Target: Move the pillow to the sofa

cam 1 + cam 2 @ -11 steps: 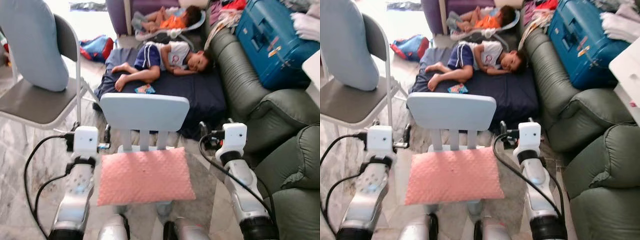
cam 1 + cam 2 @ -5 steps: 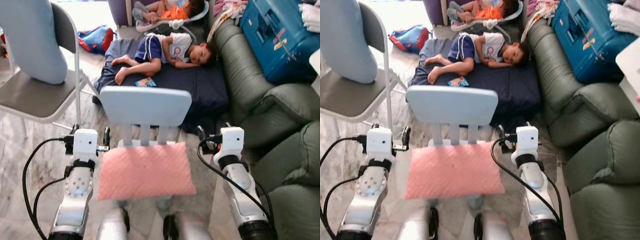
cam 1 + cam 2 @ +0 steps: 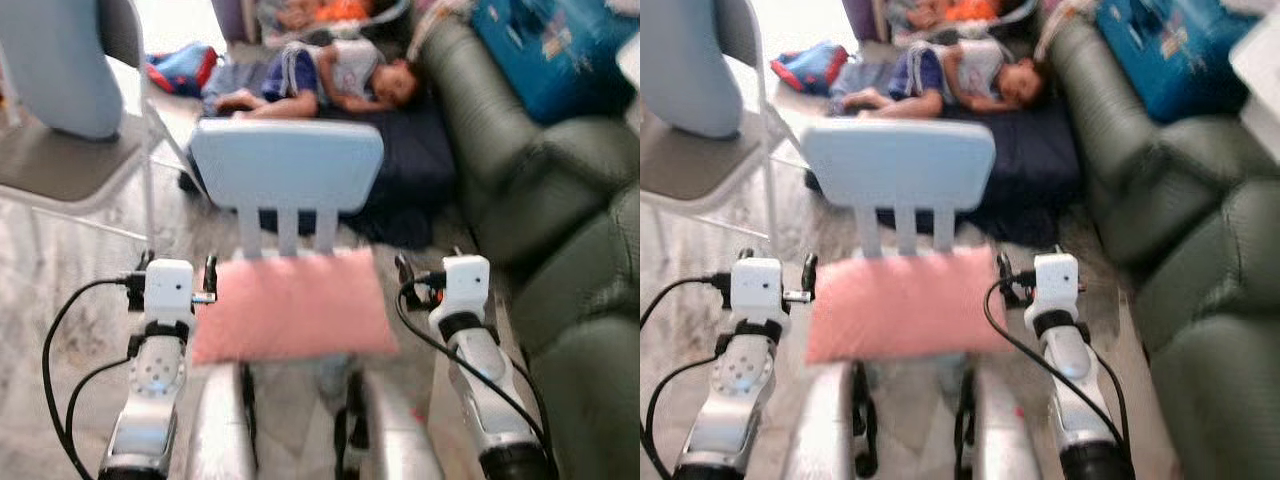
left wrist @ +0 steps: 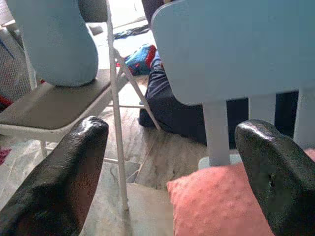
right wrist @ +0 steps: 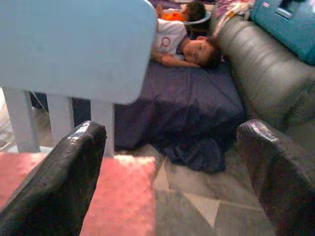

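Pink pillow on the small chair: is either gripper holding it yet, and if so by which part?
Nothing is held. The left gripper and right gripper are open, flanking the pink pillow without gripping it.

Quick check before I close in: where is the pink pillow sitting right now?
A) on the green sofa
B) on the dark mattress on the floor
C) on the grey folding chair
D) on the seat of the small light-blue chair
D: the pink pillow lies on the seat of the small light-blue chair, between the open left gripper and the open right gripper, neither touching it.
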You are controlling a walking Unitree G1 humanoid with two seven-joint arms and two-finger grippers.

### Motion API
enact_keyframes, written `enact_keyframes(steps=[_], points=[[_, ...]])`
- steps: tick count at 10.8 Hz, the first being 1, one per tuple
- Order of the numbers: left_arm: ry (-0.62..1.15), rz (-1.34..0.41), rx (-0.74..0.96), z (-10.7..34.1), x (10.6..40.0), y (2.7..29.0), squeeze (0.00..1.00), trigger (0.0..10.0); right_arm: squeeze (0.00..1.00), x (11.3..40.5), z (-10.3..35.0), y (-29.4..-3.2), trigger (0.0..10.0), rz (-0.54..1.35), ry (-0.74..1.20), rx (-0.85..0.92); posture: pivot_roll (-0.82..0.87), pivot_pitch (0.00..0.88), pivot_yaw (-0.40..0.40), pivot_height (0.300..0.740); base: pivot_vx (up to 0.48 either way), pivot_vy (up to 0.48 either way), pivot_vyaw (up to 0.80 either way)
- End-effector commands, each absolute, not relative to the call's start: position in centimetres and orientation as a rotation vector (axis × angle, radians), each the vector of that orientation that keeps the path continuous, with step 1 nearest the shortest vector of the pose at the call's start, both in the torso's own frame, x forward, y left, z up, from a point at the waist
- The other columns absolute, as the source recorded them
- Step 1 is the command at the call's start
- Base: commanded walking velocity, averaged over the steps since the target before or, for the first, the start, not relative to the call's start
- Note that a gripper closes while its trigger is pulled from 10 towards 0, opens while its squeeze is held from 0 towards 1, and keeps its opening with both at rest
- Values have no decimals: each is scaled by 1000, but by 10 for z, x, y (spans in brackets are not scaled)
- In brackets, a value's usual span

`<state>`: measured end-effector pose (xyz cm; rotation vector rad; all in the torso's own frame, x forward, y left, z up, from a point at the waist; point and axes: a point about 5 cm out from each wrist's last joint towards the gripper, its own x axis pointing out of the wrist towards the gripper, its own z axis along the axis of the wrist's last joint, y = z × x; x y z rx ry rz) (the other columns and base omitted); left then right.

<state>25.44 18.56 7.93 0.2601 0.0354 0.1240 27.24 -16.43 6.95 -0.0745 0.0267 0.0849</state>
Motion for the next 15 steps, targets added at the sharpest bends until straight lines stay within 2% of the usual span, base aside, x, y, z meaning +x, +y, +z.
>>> enact_keyframes(steps=[1, 7, 13, 15], points=[[39, 151, 280, 79, 253, 189, 0, 10000, 0, 271, 67, -166, 10000, 80, 38, -69, -6, 185, -31, 610, 0, 0, 0], [30, 194, 309, 81, 255, 191, 0, 10000, 0, 270, 64, -166, 10000, 100, 46, -82, -8, 184, -32, 606, 0, 0, 0], [19, 199, 318, 82, 258, 190, 0, 10000, 0, 269, 64, -165, 10000, 112, 41, -67, -14, 182, -28, 488, 0, 0, 0], [10, 211, 311, 85, 259, 193, 0, 10000, 0, 270, 65, -165, 10000, 113, 40, -60, -13, 177, -29, 484, 0, 0, 0]])
